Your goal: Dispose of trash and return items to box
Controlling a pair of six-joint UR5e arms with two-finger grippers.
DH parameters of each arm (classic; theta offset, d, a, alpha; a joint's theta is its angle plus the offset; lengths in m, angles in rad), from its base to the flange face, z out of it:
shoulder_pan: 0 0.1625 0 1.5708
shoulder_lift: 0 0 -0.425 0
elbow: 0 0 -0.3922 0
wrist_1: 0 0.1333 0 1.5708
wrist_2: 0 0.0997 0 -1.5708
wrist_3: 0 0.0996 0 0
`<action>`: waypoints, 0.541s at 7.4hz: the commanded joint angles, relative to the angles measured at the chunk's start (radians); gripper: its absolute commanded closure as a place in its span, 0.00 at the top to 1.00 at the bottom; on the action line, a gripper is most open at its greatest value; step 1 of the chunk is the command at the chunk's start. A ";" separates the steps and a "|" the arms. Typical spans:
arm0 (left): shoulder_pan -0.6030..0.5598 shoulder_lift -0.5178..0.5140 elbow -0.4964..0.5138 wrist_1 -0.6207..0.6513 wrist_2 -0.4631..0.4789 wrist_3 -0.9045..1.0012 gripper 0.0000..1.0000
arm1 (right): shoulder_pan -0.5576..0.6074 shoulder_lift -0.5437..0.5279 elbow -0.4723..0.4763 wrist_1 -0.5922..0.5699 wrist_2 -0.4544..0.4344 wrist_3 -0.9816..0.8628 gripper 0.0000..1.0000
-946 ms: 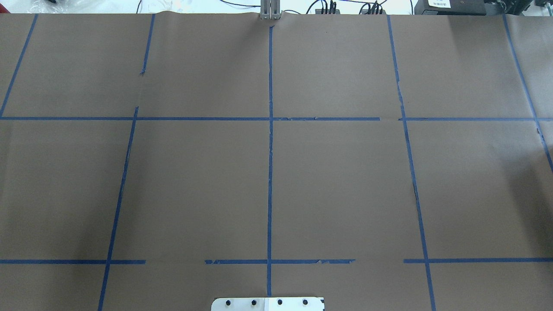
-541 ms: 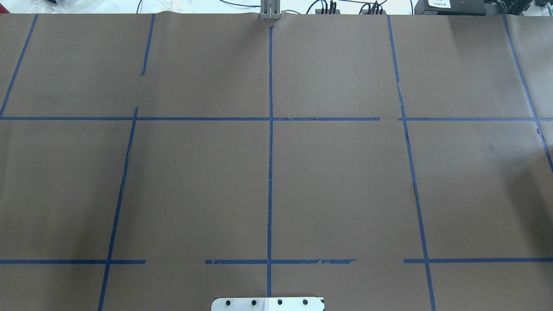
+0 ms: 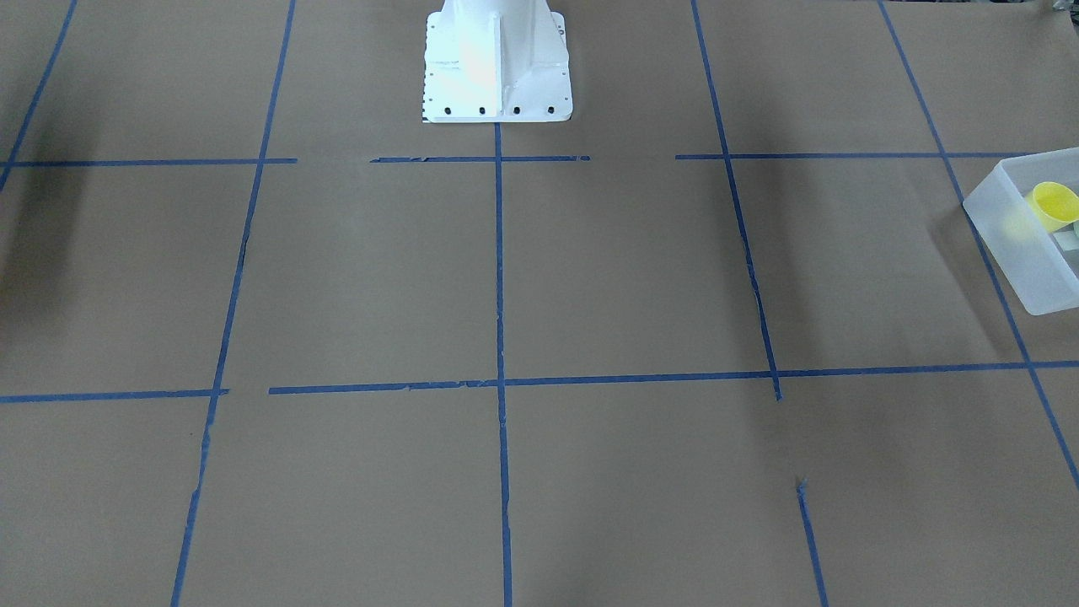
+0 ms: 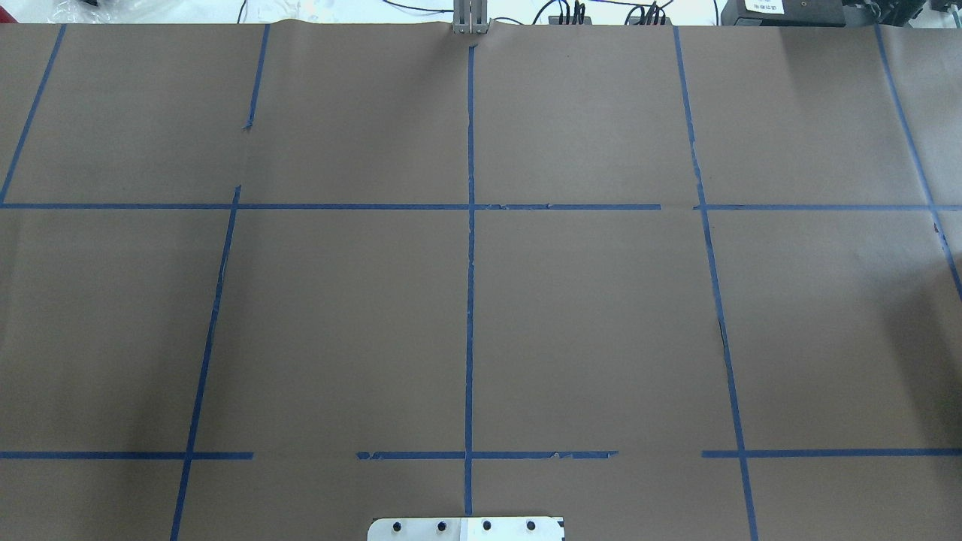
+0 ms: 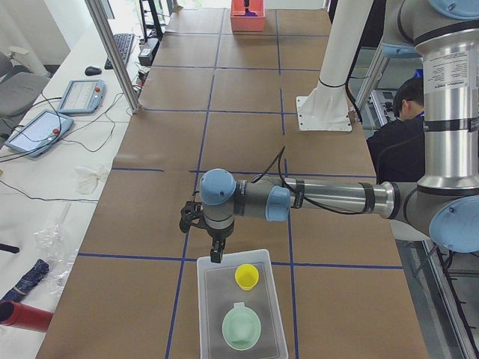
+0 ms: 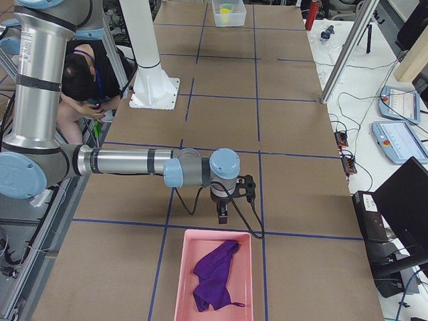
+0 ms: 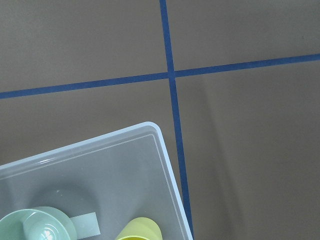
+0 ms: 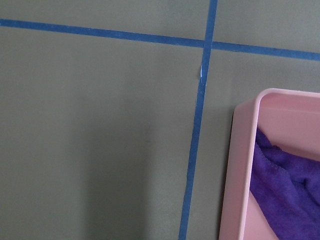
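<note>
The box (image 5: 203, 307) stands at the table's left end; it also shows in the front-facing view (image 3: 1007, 244) and the left wrist view (image 7: 150, 131). Inside it are the yellow cup (image 5: 247, 276) (image 3: 1054, 205) (image 7: 141, 230) and the mint-green bowl (image 5: 241, 327) (image 7: 35, 225). My left gripper (image 5: 215, 256) points down just above the box's near-robot edge; I cannot tell whether it is open or shut. My right gripper (image 6: 221, 217) points down just short of a pink bin (image 6: 180, 281); I cannot tell its state either. Neither wrist view shows fingers.
The pink bin holds a purple cloth (image 6: 214, 277) (image 8: 285, 185), and its rim shows in the right wrist view (image 8: 240, 165). The white robot base (image 3: 496, 67) stands at the table's middle edge. An operator (image 6: 83, 73) sits behind the robot. Blue tape lines grid the brown table.
</note>
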 commanded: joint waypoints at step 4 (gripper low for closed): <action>0.000 -0.001 -0.014 -0.005 -0.004 0.000 1.00 | -0.001 -0.002 -0.020 0.006 -0.002 0.003 1.00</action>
